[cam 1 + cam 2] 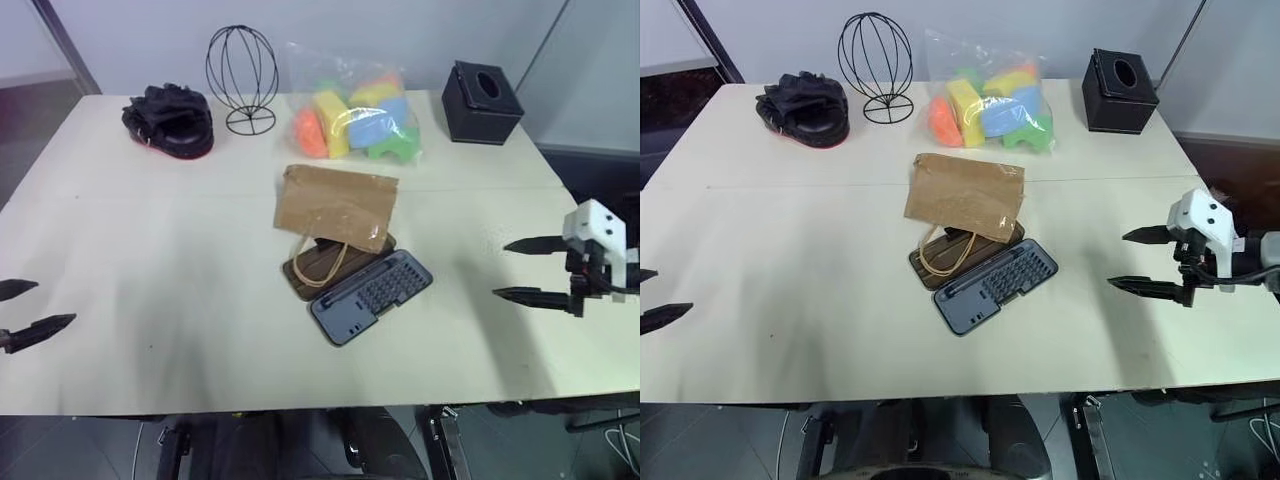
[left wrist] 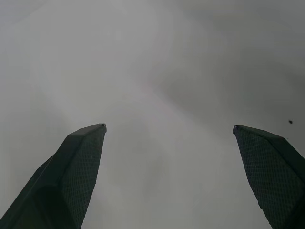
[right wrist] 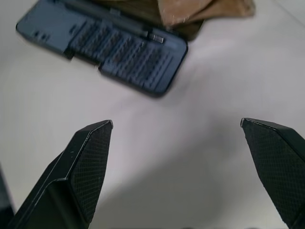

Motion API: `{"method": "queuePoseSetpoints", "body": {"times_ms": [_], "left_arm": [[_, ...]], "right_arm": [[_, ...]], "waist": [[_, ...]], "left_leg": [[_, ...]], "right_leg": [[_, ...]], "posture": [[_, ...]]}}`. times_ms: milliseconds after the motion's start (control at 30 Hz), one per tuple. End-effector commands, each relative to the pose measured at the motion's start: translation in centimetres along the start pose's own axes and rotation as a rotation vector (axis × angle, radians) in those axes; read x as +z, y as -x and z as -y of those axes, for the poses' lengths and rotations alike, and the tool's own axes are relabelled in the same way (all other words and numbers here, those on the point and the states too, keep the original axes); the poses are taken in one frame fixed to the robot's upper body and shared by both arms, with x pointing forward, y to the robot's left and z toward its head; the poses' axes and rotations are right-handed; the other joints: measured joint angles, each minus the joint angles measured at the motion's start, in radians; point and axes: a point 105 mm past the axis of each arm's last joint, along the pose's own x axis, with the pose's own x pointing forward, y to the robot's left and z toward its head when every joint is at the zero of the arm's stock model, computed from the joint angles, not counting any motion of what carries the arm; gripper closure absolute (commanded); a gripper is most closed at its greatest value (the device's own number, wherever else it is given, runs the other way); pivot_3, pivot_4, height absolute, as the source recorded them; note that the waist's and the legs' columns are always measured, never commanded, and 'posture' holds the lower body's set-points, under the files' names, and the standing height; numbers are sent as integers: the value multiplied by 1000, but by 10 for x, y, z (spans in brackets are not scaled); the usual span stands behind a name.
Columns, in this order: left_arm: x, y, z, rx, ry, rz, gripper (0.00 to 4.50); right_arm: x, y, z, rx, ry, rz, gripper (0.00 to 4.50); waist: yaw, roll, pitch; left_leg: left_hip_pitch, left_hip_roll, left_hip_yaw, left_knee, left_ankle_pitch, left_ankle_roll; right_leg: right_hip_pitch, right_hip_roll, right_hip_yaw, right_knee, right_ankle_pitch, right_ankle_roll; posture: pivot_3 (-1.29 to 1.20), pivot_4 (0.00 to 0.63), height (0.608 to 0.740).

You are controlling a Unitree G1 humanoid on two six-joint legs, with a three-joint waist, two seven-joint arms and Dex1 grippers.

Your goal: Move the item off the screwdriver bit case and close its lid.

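Both my grippers, left (image 1: 35, 308) and right (image 1: 520, 270), are spread and empty, well apart from the case (image 1: 370, 296). The bag (image 1: 336, 206) lies across its lid (image 1: 315, 268), handles draped on it. Risk: dragging the bag may snag a handle and shift the case.

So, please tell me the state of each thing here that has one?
screwdriver bit case: open, tray facing up.
lid: laid flat, partly under the bag.
paper bag: lying on the lid, handles over it.
left gripper: open, empty.
right gripper: open, empty.
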Motion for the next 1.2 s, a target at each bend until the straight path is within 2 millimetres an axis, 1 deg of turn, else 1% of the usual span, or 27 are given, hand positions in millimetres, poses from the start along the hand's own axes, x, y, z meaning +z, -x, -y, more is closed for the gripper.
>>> {"method": "queuePoseSetpoints", "body": {"times_ms": [33,233,333,400,467,533,600,700,733,767,833,933,1033,1100,1200], "left_arm": [[8,5,-1,30,-38,23,15],[6,3,-1,60,-28,35,15],[6,-1,2,54,-18,50,15],[10,-7,5,39,-5,77,15],[16,-11,7,24,16,104,15],[38,-22,23,-61,4,178,15],[54,-31,36,-120,-19,216,15],[96,-48,75,-351,-83,308,15],[107,-52,83,-403,-100,325,15],[115,-56,87,-435,-112,336,15],[133,-64,95,-498,-166,361,15],[151,-73,106,-581,-219,387,15],[161,-81,112,-629,-284,387,15],[165,-84,113,-643,-309,386,15],[169,-84,113,-649,-314,398,15]], "right_arm": [[10,-2,1,-16,44,19,0],[11,-4,5,-42,54,17,0],[11,-5,6,-57,59,16,0],[13,-6,7,-60,35,25,0],[15,-7,8,-65,40,30,0],[33,-16,13,-83,62,67,0],[48,-23,18,-99,75,97,0],[103,-53,24,-96,139,208,0],[117,-63,25,-90,157,224,0],[126,-72,27,-82,161,228,0],[139,-96,34,-94,186,206,0],[149,-123,45,-108,203,176,0],[146,-150,62,-144,202,122,0],[143,-161,69,-151,198,96,0],[142,-171,77,-178,166,87,0]], "waist": [[0,1,0],[-2,1,1],[-1,1,1],[-1,1,1],[-1,1,1],[-1,1,1],[-1,1,1],[-10,2,1],[-15,2,2],[-18,2,2],[-22,2,1],[-24,2,1],[-25,2,1],[-25,2,1],[-26,2,1]], "left_leg": [[0,0,0,0,0,0],[0,0,0,0,0,0],[0,0,0,0,0,0],[0,0,0,0,0,0],[0,0,0,0,0,0],[0,0,0,0,0,0],[0,0,0,1,0,0],[0,0,0,1,0,0],[0,0,0,1,0,0],[0,0,-1,1,0,0],[-1,0,-3,0,0,0],[-2,0,-4,-1,0,0],[-4,0,-3,-1,0,0],[-7,0,-3,-1,0,0],[-15,0,-3,0,0,0]], "right_leg": [[0,0,0,0,0,0],[0,0,0,0,0,0],[0,0,0,0,0,0],[0,0,0,0,0,0],[0,0,0,0,0,0],[0,0,0,1,0,0],[0,0,0,1,0,0],[-1,1,1,2,1,0],[-1,1,1,2,2,1],[-1,2,1,3,3,1],[-1,3,-1,3,4,2],[-2,3,-2,3,4,3],[-3,2,-1,2,4,3],[-6,2,-1,2,4,3],[-15,2,-2,4,4,3]], "posture": [[0,150,737],[0,150,737],[0,150,737],[0,150,737],[0,150,737],[0,150,737],[0,150,737],[0,150,737],[0,150,737],[0,150,737],[0,150,737],[0,150,737],[0,150,737],[0,150,737],[0,150,737]]}}
